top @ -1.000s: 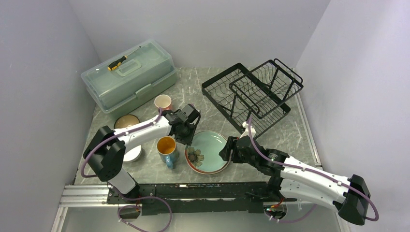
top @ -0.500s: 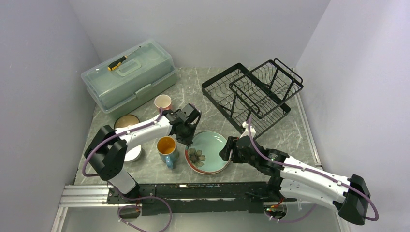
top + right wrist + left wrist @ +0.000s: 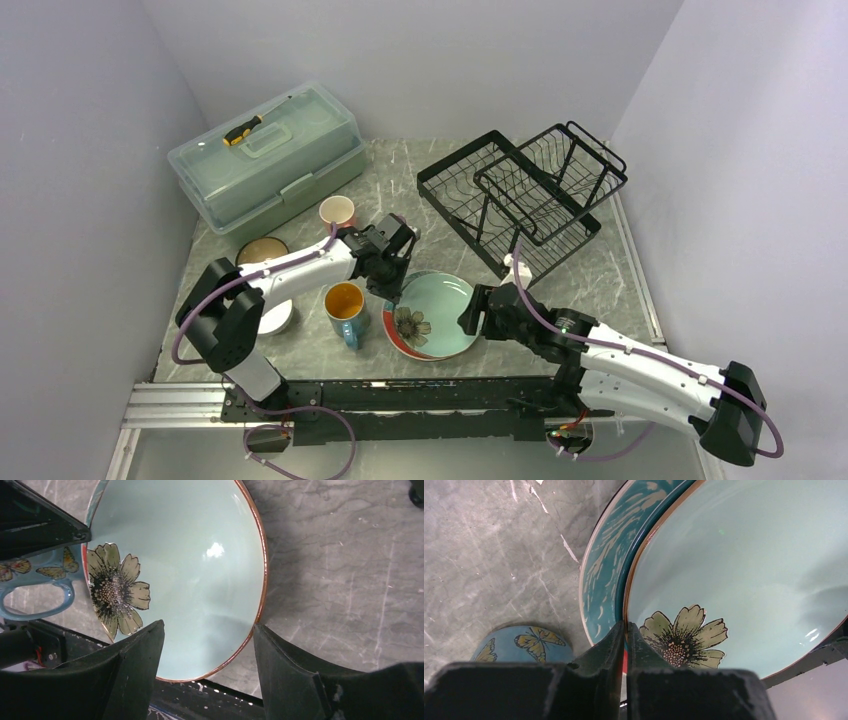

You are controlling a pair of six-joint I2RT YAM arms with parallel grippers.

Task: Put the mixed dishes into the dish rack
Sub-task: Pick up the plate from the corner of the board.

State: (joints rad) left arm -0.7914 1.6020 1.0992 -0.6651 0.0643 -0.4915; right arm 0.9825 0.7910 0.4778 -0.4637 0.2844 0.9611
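From above, the flowered pale green plate is not yet lifted, though the left hand has closed on its left rim since a second ago. The black wire dish rack holds nothing, and the blue mug likewise. Left wrist: fingers pinch that rim above a teal plate. Right wrist: the right hand gapes by the plate's right rim, perhaps touching it.
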